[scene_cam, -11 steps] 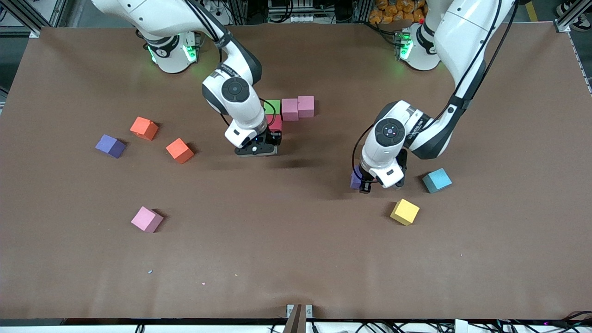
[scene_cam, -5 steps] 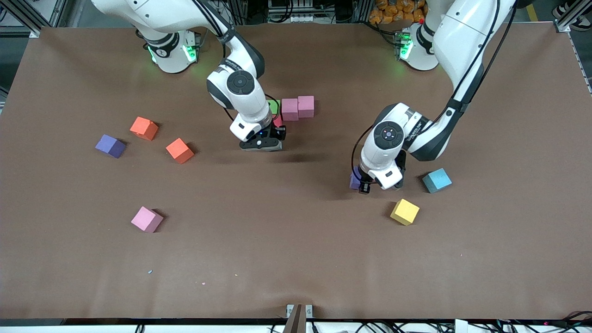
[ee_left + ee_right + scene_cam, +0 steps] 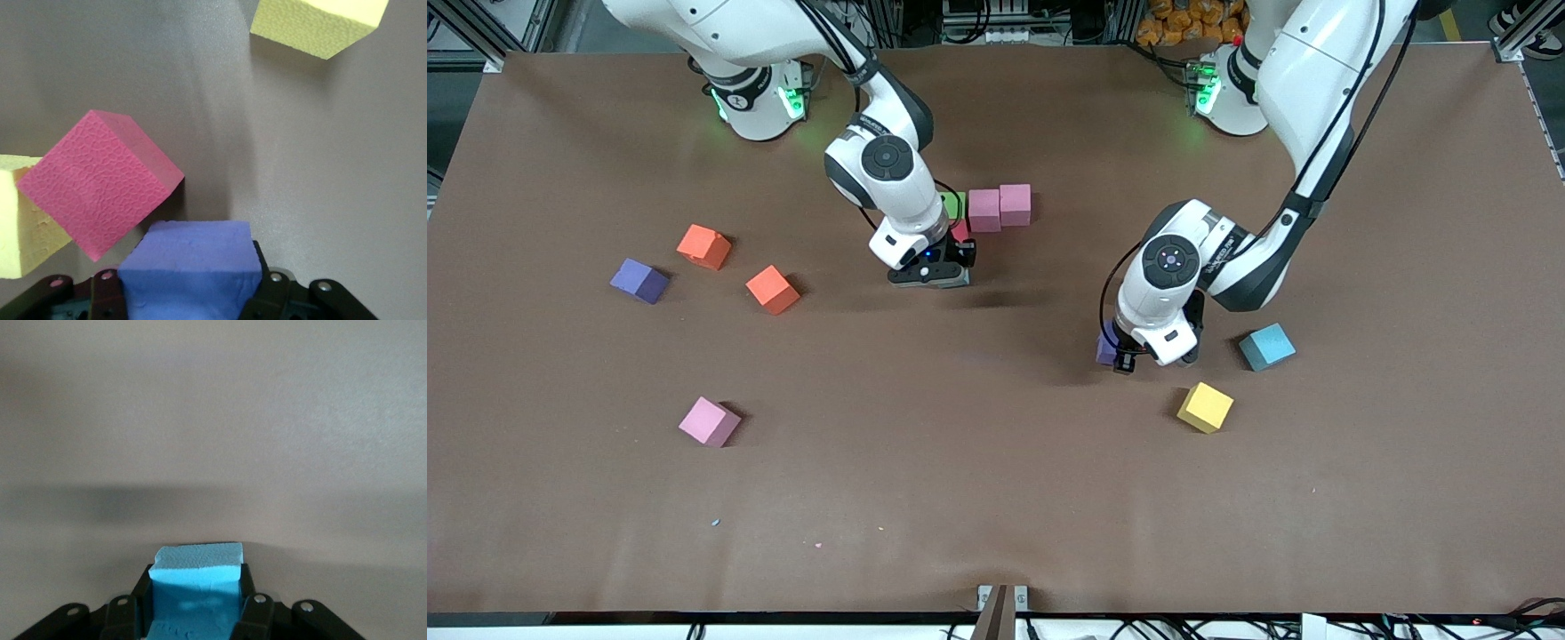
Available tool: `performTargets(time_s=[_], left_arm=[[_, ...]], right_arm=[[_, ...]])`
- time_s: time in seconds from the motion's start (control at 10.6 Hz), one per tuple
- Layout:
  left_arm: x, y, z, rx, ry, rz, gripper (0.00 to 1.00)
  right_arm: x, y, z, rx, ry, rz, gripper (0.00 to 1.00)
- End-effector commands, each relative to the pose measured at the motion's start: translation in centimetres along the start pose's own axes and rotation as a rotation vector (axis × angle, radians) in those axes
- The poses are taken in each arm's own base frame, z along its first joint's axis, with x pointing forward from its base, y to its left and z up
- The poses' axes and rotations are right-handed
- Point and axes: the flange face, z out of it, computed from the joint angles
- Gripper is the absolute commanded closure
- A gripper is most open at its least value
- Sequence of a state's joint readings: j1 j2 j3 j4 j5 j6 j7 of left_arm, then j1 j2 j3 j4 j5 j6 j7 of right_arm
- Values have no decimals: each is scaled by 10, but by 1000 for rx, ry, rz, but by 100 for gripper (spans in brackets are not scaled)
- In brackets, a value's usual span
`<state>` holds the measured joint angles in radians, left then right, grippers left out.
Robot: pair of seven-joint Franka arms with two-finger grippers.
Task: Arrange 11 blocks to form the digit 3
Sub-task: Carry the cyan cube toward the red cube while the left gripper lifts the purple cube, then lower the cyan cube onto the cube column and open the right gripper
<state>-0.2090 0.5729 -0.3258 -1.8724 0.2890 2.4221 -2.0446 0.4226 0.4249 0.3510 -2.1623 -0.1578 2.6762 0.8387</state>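
Observation:
My left gripper (image 3: 1117, 357) is shut on a purple block (image 3: 1107, 348), low over the table beside a yellow block (image 3: 1205, 407) and a light blue block (image 3: 1266, 347). The left wrist view shows that gripper (image 3: 190, 295) clamped on the purple block (image 3: 190, 257), with a red block (image 3: 100, 180) and two yellow blocks (image 3: 317, 23) (image 3: 17, 223) lying below. My right gripper (image 3: 929, 276) is shut on a light blue block (image 3: 197, 563); the gripper (image 3: 195, 603) hangs next to a cluster of a green block (image 3: 954, 204), a red block (image 3: 961, 233) and two pink blocks (image 3: 984, 210) (image 3: 1015, 204).
Loose blocks lie toward the right arm's end: two orange (image 3: 703, 246) (image 3: 772, 289), a purple (image 3: 639, 281) and a pink (image 3: 710, 421). The brown table (image 3: 996, 498) is bare near the front camera.
My right gripper has shifted closer to the block cluster with the light blue block. My left gripper has stayed nearly still with the purple block.

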Motion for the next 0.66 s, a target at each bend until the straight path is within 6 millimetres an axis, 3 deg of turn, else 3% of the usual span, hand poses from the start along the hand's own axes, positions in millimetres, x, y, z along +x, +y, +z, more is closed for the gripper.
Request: performTargets(time_s=[0.0, 0.28, 0.38, 0.47, 0.56], left_arm=[[-2, 4, -4, -5, 10, -5, 100], [-6, 4, -5, -7, 9, 1, 100], [-7, 4, -8, -11, 8, 0, 100], [-8, 5, -9, -13, 4, -5, 100], [-10, 4, -8, -10, 1, -6, 100]], right_arm=[[-8, -2, 2, 1, 5, 0, 100], [-12, -4, 5, -5, 2, -17, 98], [-12, -3, 6, -7, 0, -20, 55], [-12, -3, 8, -11, -2, -26, 1], [-8, 0, 8, -19, 1, -30, 0]])
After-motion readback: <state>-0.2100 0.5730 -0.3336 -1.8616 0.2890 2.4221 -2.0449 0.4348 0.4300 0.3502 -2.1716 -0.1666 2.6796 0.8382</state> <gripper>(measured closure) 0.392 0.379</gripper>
